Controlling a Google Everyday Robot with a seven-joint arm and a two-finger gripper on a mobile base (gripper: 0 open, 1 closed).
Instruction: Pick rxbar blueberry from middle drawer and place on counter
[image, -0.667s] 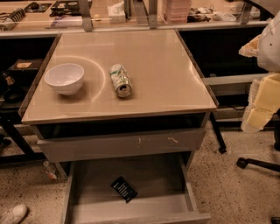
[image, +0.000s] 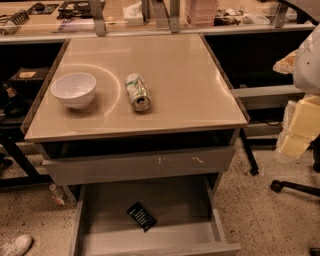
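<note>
One gripper is all you have, and it sits at the far right edge of the view, a pale cream block under the white arm, out beyond the right side of the drawer unit and well apart from everything on it. It is open. It carries nothing of the task.

From the gripper, the rxbar blueberry lies to the left and nearer, and lower down. It rests flat on the grey floor of the middle drawer, which stands pulled out. The bar is a little left of the drawer's middle, in its near half, touching neither side wall. Its long axis runs diagonally, from far left to near right, so you will likely need to turn the wrist to close across the narrow width.

Above the drawer, the scratched drawer front overhangs the far part of the floor. The bar looks clear of it, so a descent from above seems possible.

Higher up, the counter holds a white bowl at the left and a crushed can just right of it. The right half is bare beige surface, and it is the side nearest the gripper.
</note>
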